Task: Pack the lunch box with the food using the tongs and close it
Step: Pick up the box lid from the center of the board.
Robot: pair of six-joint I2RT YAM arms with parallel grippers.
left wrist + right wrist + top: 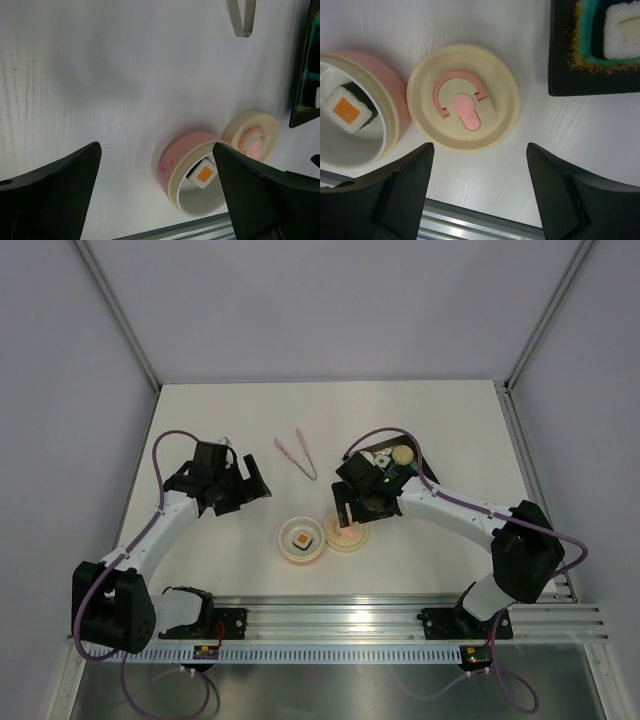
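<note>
White tabletop (420, 420), right pincer (479, 150) agape above lid (463, 104)

Robot lab test cell, not a home or kitchen. Bare white table (220, 420) boxed in by plain grey panels (330, 300) on aluminium frame posts (120, 310). Slotted aluminium rail (340, 618) along near edge carries bolted arm bases (205, 623). Purple cables (160, 455) loop loose.
</note>
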